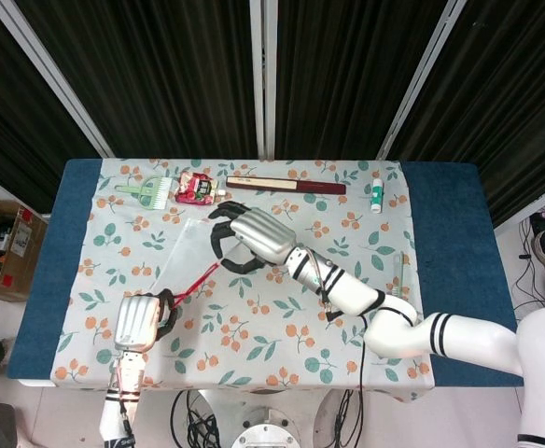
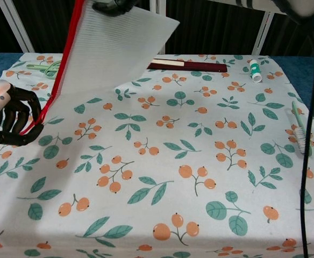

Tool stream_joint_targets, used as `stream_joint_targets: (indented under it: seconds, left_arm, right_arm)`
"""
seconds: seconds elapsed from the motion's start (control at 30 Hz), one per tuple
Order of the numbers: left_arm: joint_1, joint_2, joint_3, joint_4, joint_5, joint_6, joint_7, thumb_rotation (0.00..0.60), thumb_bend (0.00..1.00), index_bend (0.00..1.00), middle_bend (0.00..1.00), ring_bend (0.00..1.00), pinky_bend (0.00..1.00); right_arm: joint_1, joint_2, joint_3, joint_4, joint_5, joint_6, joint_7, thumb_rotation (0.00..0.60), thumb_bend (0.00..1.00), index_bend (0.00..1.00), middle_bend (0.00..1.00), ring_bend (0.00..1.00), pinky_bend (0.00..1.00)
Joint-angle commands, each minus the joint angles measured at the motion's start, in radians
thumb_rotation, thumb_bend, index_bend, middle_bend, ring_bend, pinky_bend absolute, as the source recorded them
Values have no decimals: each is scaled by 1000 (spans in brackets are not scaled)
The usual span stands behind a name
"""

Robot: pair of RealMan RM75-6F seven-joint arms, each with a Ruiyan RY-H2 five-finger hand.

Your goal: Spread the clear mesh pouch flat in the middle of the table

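Observation:
The clear mesh pouch [image 2: 111, 48] with a red zipper edge [image 2: 60, 70] hangs in the air above the table's left half, held up between both hands. My left hand [image 1: 144, 320] pinches its lower red corner near the table's front left; the same hand [image 2: 9, 115] shows at the left edge of the chest view. My right hand [image 1: 249, 238] grips the pouch's upper end over the middle of the table, and its fingers [image 2: 111, 6] and part of its arm show at the top of the chest view. In the head view the pouch [image 1: 190, 245] is nearly see-through.
The floral cloth [image 1: 254, 345] covers the table. Along the far edge lie a green brush [image 1: 146, 189], a red snack packet [image 1: 196, 188], a dark red flat box [image 1: 286, 185] and a small white-and-green tube [image 1: 377, 195]. A toothbrush [image 2: 299, 129] lies at the right.

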Motion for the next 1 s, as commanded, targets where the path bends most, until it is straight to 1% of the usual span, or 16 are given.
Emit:
stream_joint_targets:
  seconds: [0.03, 0.23, 0.33, 0.6, 0.77, 1.0]
  left_arm:
    - [-15, -2, 7, 24, -11, -27, 16, 600, 426, 761, 768, 717, 739]
    - [-45, -2, -7, 63, -43, -76, 46, 600, 426, 761, 768, 715, 739]
    - [-62, 6, -20, 84, -77, -109, 70, 600, 428, 761, 768, 715, 739]
    - [-89, 27, -60, 113, -154, -144, 103, 600, 430, 761, 767, 714, 739]
    - [-94, 37, -62, 124, -184, -150, 117, 600, 430, 761, 766, 713, 739]
    - [-100, 46, -59, 124, -204, -142, 133, 600, 429, 761, 763, 709, 738]
  right_arm:
    - [-31, 26, -36, -22, -23, 10, -1, 600, 395, 1000, 454, 168, 110]
    - [-78, 65, -90, -41, -66, 25, 30, 600, 395, 1000, 455, 168, 110]
    - [-102, 88, -113, -48, -94, 43, 49, 600, 395, 1000, 456, 171, 110]
    - [-145, 141, -136, -64, -133, 89, 67, 600, 395, 1000, 458, 176, 110]
    - [-179, 177, -150, -73, -141, 117, 80, 600, 395, 1000, 459, 176, 111]
    - [-216, 197, -161, -64, -151, 151, 116, 600, 395, 1000, 459, 176, 112]
